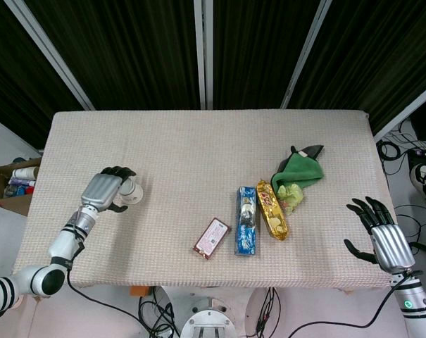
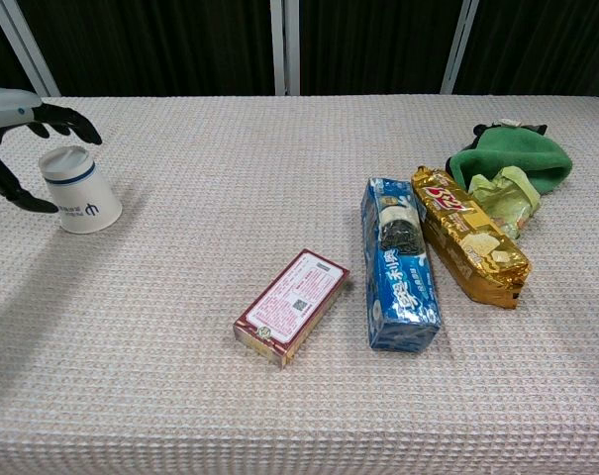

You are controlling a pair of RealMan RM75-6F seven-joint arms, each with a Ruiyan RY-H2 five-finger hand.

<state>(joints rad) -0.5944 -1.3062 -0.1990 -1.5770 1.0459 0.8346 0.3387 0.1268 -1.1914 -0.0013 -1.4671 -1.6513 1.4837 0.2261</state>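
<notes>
The left robot hand (image 1: 108,190) is seen at the left part of the counter (image 1: 177,162), its forearm angled up from the near-left corner. Its fingers (image 2: 66,121) are arched over the top of a white cup (image 2: 79,190), with the thumb lying beside the cup's left wall. In the chest view a gap shows between fingertips and cup, so the cup is enclosed loosely but cannot be said to be gripped; nothing is lifted, and the robot hand is taken as released. The cup is stood upside down on the counter, directly under and just in front of that robot hand.

The right robot hand (image 1: 381,232) is held over the near-right edge of the counter, palm side down, fingers spread apart and holding nothing.

Between the 2 robot hands, well apart from each, a red box (image 2: 291,306) is laid flat. To its right, nearer the right robot hand, a blue biscuit pack (image 2: 399,265) and a gold snack pack (image 2: 469,237) are laid side by side. Beyond them a green cloth (image 2: 517,163) is bunched, with a pale green wrapper (image 2: 504,195) resting against it. Nothing is placed between the left robot hand and the cup.
</notes>
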